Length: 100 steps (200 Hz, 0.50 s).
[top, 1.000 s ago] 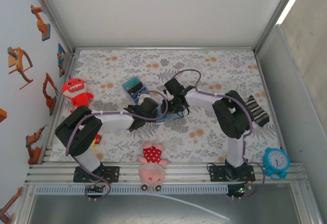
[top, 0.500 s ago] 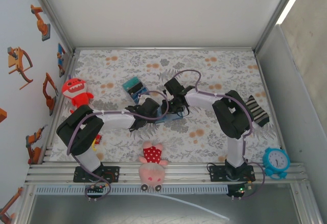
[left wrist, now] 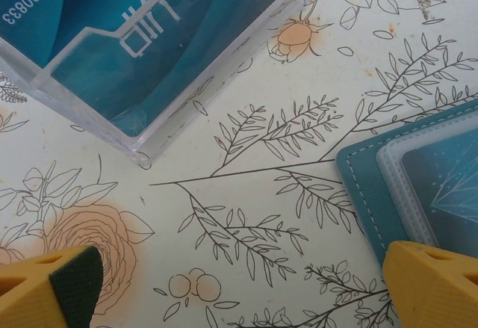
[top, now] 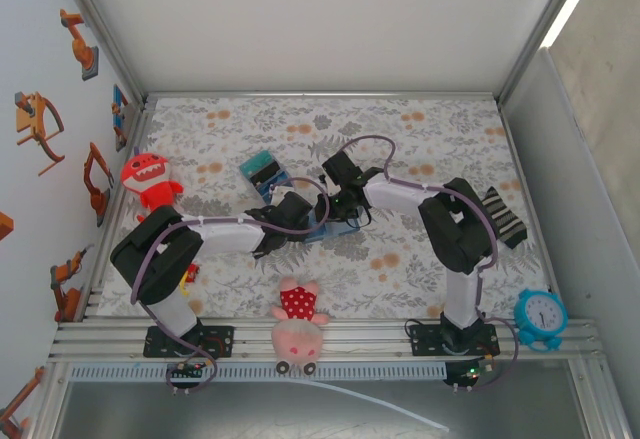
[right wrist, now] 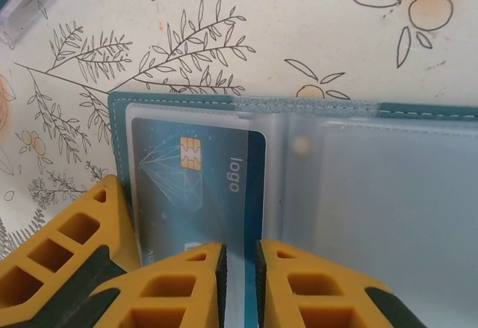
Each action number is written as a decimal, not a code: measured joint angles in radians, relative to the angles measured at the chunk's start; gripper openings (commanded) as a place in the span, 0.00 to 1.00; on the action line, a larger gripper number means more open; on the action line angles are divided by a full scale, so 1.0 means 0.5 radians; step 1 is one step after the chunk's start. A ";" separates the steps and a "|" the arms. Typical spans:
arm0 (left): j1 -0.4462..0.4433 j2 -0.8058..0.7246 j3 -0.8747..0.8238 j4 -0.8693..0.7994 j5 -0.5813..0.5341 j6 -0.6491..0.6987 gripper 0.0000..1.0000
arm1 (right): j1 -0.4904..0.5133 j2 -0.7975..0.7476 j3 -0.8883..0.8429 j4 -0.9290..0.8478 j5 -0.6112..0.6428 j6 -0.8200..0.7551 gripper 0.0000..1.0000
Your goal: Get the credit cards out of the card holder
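The card holder [right wrist: 418, 110] lies open on the floral cloth, teal-edged with clear sleeves. A blue credit card [right wrist: 194, 164] with a gold chip sits in its left sleeve. My right gripper [right wrist: 237, 268] is over the card's right edge, its jaws nearly shut with a narrow gap. I cannot tell whether the pads touch the card. My left gripper [left wrist: 243, 291] is open wide, and its right finger [left wrist: 433, 283] rests at the holder's corner [left wrist: 366, 171]. In the top view both grippers, left [top: 298, 217] and right [top: 345, 214], meet over the holder [top: 322, 230].
A clear case of teal cards [left wrist: 149, 36] lies just behind the left gripper, also seen from above [top: 262, 171]. A red plush [top: 150, 179] sits at the left. A pink plush [top: 298, 324] sits at the near edge. A striped sock [top: 503, 217] and a blue clock [top: 540, 317] are at the right.
Almost nothing. Both arms keep their places over the card holder, and the left arm has shifted very slightly.
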 measured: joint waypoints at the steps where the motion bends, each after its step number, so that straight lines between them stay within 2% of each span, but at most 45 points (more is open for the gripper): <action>1: 0.000 0.000 0.000 -0.001 0.001 0.000 0.97 | -0.001 0.000 0.000 0.001 -0.001 0.000 0.19; 100: 0.000 0.005 0.031 -0.060 0.009 0.001 0.97 | -0.031 0.050 -0.014 0.044 -0.092 0.014 0.18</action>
